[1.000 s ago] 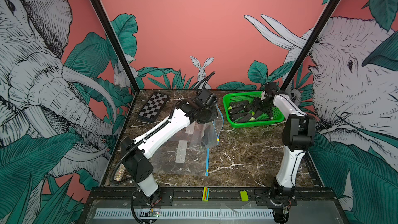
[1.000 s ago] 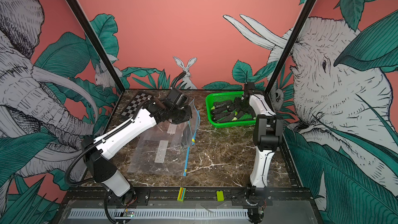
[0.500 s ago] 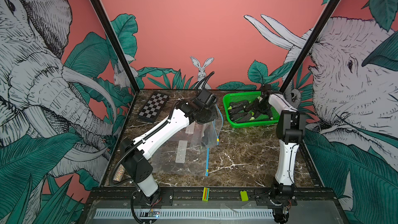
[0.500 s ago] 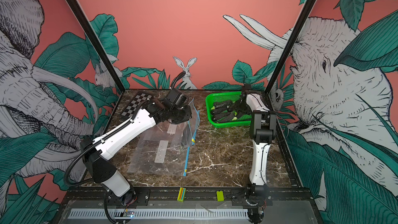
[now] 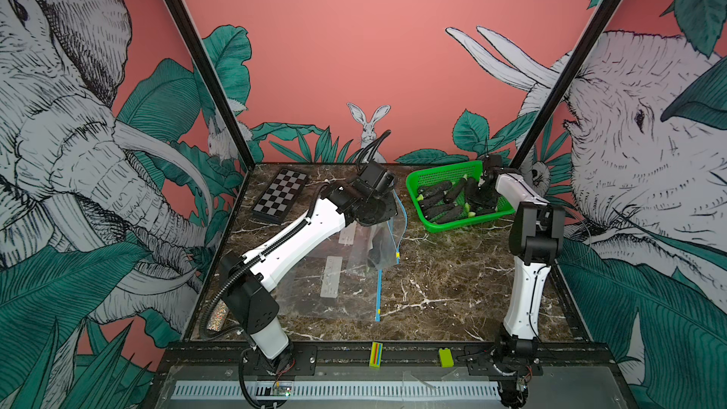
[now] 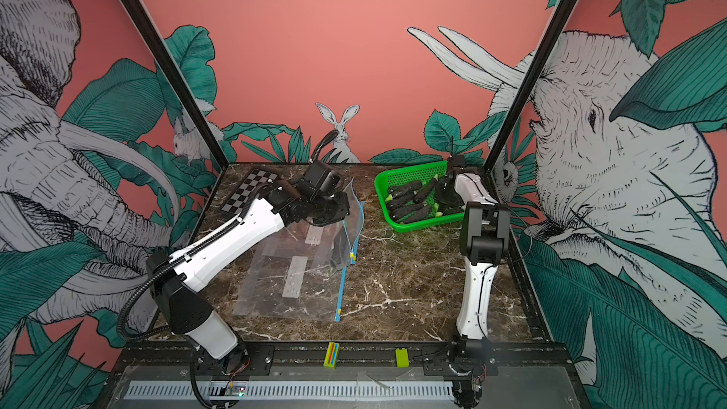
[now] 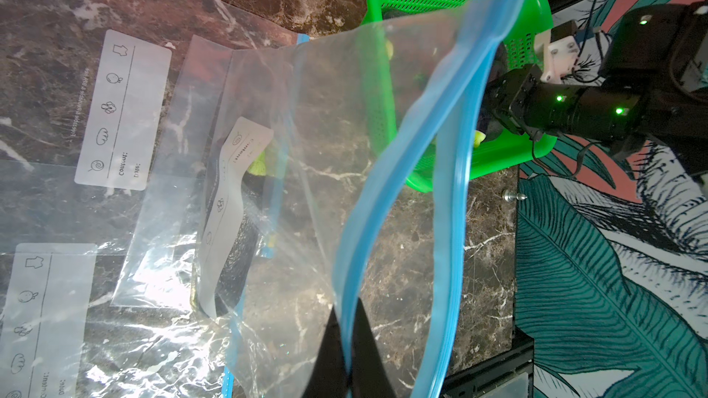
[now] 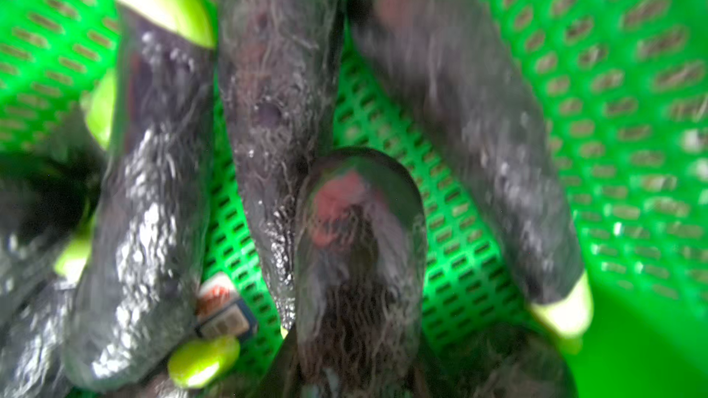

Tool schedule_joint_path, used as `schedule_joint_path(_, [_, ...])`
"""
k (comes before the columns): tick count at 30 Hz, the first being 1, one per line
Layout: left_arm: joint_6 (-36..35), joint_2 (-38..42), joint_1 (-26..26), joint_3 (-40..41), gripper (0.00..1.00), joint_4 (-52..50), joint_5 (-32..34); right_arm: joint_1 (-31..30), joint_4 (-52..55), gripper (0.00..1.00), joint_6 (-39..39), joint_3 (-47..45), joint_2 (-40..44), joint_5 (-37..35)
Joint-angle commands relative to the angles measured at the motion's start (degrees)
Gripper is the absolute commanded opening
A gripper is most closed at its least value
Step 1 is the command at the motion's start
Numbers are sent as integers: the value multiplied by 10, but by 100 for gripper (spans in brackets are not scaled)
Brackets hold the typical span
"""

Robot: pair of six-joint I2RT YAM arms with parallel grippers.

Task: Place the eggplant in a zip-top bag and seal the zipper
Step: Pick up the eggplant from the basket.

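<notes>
My left gripper (image 7: 346, 323) is shut on the blue zipper edge of a clear zip-top bag (image 7: 344, 109) and holds it lifted above the marble table, mouth gaping. In both top views the bag (image 5: 383, 245) (image 6: 340, 238) hangs below that gripper, and a dark eggplant (image 5: 374, 249) shows inside it. My right gripper (image 5: 478, 198) (image 6: 444, 198) is down inside the green basket (image 5: 444, 169). In the right wrist view an eggplant (image 8: 360, 246) sits between its jaws, which press on both of its sides. Several more eggplants (image 8: 153, 185) lie around it.
Two more clear bags (image 5: 330, 289) lie flat on the table, one with a blue zipper strip (image 5: 378, 293). A checkerboard (image 5: 281, 194) lies at the back left. Two small coloured blocks (image 5: 375, 354) (image 5: 445, 357) sit on the front rail. Black frame posts stand at both back corners.
My right arm has swung inward over the basket and its jaws have closed in on an eggplant. The left arm and the lifted bag have held still.
</notes>
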State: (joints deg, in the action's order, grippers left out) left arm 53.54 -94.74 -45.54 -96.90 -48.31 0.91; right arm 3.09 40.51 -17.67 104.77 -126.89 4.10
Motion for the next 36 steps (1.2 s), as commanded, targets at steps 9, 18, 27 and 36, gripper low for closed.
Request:
schedule_joint_path(9, [10,21,2,13,0,6,-4,-2,-19,24,12,-70,171,49])
schedule_joint_path(18, [11,30,3,20,0,7,-3,-12,-57,22,7,-147,270,99])
schedule_joint_path(27, [17,30,2,15,0,13,-10,-124,-184,20,-66,-272,491,172])
schedule_joint_path(36, [26,38,3,20,0,17,-21,-323,-371,18,-101,-375,568,66])
